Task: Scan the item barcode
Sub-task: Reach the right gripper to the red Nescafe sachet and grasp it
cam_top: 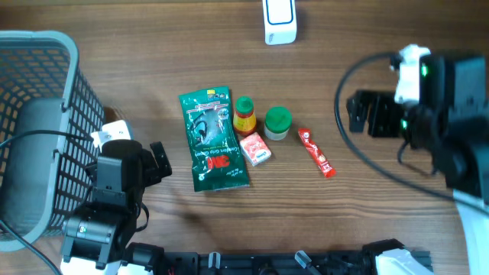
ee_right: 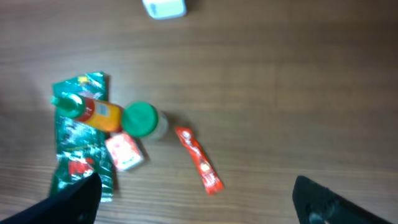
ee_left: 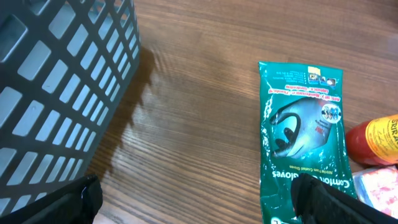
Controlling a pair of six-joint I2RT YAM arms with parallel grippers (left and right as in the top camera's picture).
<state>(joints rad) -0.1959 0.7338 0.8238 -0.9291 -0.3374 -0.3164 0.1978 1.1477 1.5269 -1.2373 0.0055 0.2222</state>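
While the left hand (cam_top: 161,160), beside a grey basket (cam_top: 76,88), and the right hand (cam_top: 353,114) are both hovering with fingers spread and holding nothing, a green glove packet (cam_top: 212,141), bottle (cam_top: 244,114), green-lidded jar (cam_top: 277,122), pink box (cam_top: 255,148) and red sachet (cam_top: 316,152) are lying between them in the middle of the bench (cam_top: 153,46), a white scanner (cam_top: 280,21) sitting apart at the far edge.

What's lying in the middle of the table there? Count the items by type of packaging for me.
Flat packets: 2, green glove packet and red sachet
Bottles: 1, sauce bottle
Jars: 1, green-lidded jar
Small boxes: 1, pink box
Total: 5
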